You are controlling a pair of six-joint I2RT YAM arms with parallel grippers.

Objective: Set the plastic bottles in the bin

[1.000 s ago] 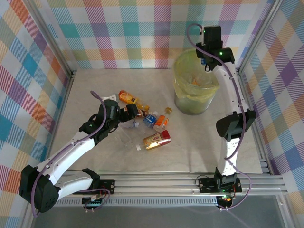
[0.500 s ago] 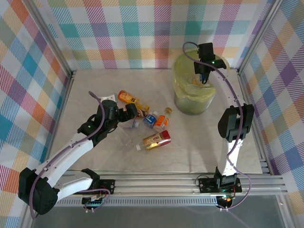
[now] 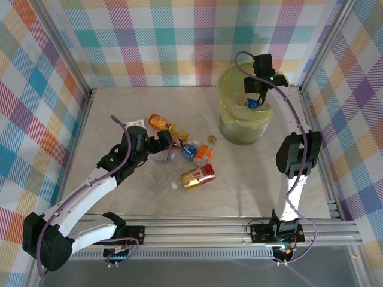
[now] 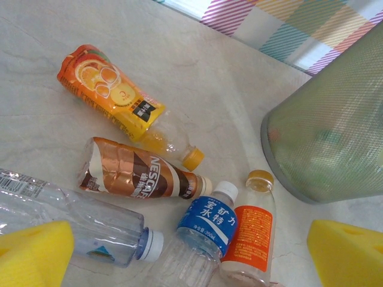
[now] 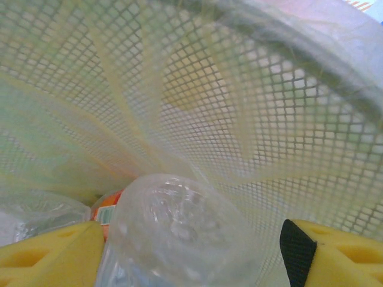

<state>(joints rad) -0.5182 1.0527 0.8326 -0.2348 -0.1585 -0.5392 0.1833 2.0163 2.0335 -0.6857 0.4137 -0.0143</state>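
Observation:
The bin [image 3: 246, 113] stands at the back right, with mesh walls and a yellow-green bag [image 5: 239, 107]. My right gripper [image 3: 254, 100] hangs inside its mouth, open. A clear plastic bottle [image 5: 179, 233] sits between the yellow pads, against the left one and apart from the right one [image 5: 335, 257]. My left gripper [image 3: 169, 143] is open above a cluster of bottles lying on the table: an orange juice bottle [image 4: 114, 98], a brown Nescafe bottle [image 4: 137, 176], a clear bottle with a white cap [image 4: 78, 221], a blue-labelled water bottle [image 4: 206, 224] and an orange-labelled bottle [image 4: 251, 233].
A red and gold bottle [image 3: 197, 176] lies nearer the front, apart from the cluster. Inside the bin an orange-labelled item [image 5: 108, 209] shows under the clear bottle. Checked walls and metal posts close in the table on three sides.
The right gripper dipped into the bin's mouth and its jaws opened off the clear bottle. The left arm has barely moved.

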